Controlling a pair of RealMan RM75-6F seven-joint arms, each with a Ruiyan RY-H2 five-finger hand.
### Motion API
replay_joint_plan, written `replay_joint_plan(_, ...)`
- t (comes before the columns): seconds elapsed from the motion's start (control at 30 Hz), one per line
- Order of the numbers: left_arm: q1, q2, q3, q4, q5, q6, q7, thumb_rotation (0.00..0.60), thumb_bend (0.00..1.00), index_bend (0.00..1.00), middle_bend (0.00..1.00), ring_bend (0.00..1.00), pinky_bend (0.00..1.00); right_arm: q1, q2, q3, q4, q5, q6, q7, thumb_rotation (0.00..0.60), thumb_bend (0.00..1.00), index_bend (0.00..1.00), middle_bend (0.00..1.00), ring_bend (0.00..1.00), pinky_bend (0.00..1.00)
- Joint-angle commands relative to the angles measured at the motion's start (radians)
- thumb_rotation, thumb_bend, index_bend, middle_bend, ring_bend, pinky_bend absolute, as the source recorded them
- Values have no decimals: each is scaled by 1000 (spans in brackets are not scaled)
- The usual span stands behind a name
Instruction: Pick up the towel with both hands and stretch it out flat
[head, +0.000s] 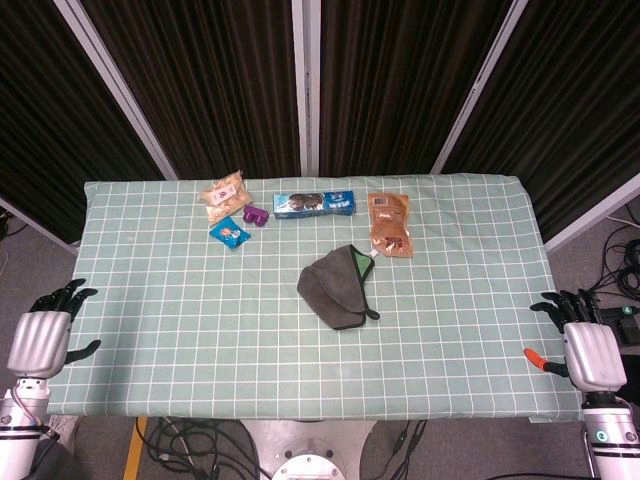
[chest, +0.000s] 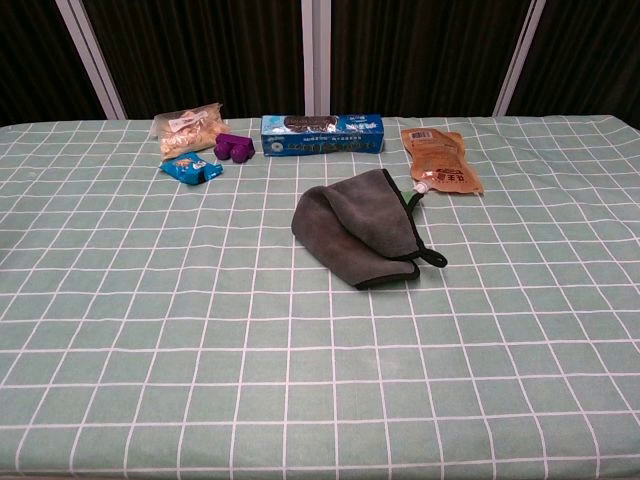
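A dark grey towel (head: 338, 284) with a black edge lies crumpled near the middle of the green checked table (head: 200, 330); the chest view shows the towel (chest: 362, 228) folded over itself with a dark loop at its right side. My left hand (head: 45, 335) hangs off the table's left edge, fingers spread, holding nothing. My right hand (head: 588, 345) is beyond the right edge, fingers apart and empty. Both hands are far from the towel and do not show in the chest view.
Along the far side lie a snack bag (head: 225, 196), a small blue packet (head: 229, 233), a purple object (head: 256, 215), a blue biscuit box (head: 315, 204) and an orange pouch (head: 389, 224) just behind the towel. Dark curtains stand behind the table.
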Motion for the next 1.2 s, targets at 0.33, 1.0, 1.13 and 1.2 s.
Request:
replay_joint_plan(0.33,0,-4,2,5,6,5,-9,600,22,302,261,266,305,27,9,-8,-8,-46,-23,4,600,21,340,193,114,0)
replay_joint_plan(1.0,16,17,4,3,-1,21,-29,600,22,303,262,266,305,449,-336,46,297,-126,-459,-4,600,0,385,165,76,0)
replay_joint_plan(1.13,20,21,4,7,-5,21,-38,600,23,303,261,266,305,514,-458,43,444,-148,-481,18,600,0,384,166,70,0)
replay_joint_plan(1.2,21,22,4,10,-7,21,-42,600,23,303,261,266,305,537,-506,39,507,-158,-483,33,600,0,384,164,64,0)
